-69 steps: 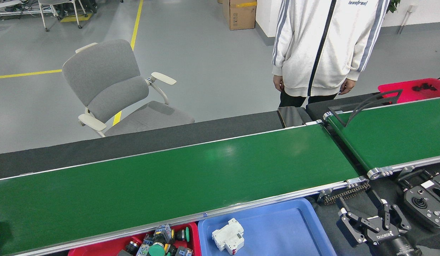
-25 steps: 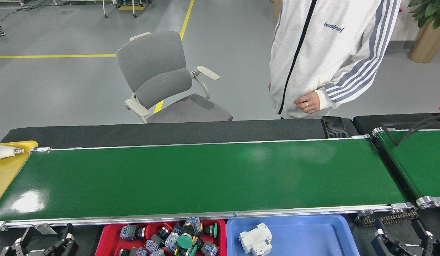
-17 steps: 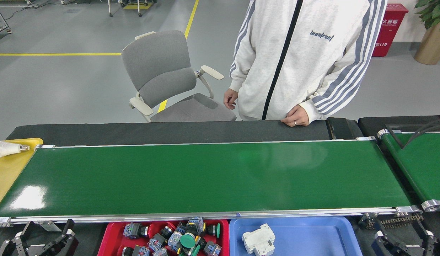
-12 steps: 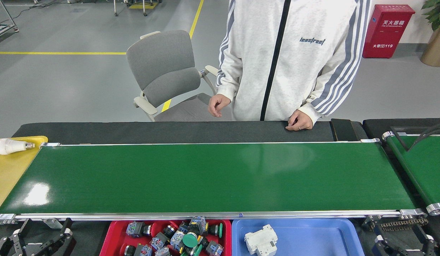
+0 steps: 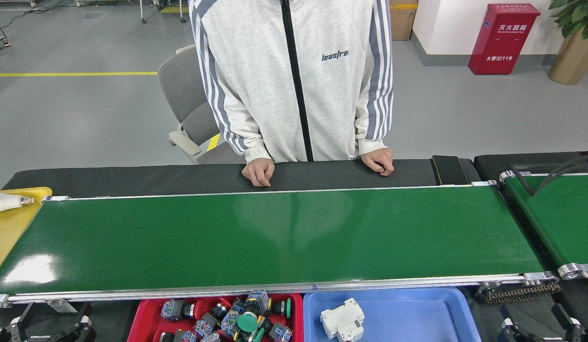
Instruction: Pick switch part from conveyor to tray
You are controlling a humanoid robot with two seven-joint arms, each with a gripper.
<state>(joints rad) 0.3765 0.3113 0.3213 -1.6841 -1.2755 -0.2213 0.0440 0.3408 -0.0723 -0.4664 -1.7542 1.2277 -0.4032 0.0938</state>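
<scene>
The long, glossy dark green conveyor with silver aluminium side rails is lying straight ahead of both tools, its belt surface bare from end to end; no switch part is showing on it.

The left tool is sitting at the bottom left corner, below the conveyor's near rail, its black fingers standing spread apart and holding nothing. The right tool is sitting at the bottom right corner, mostly cut off by the frame edge, so I cannot tell how far it is opened.

Between the two tools, just under the near rail, a red plastic tray is holding a heap of small switch parts, green-capped ones among them. Touching its right side, a blue plastic tray is holding a single white breaker-like block near its left end, with the remainder bare.

Beyond the far rail, a person in a white striped jacket is resting both fists on the black bench strip. A yellow tray with a white light bulb is lying past the left tool, at the belt's left end.
</scene>
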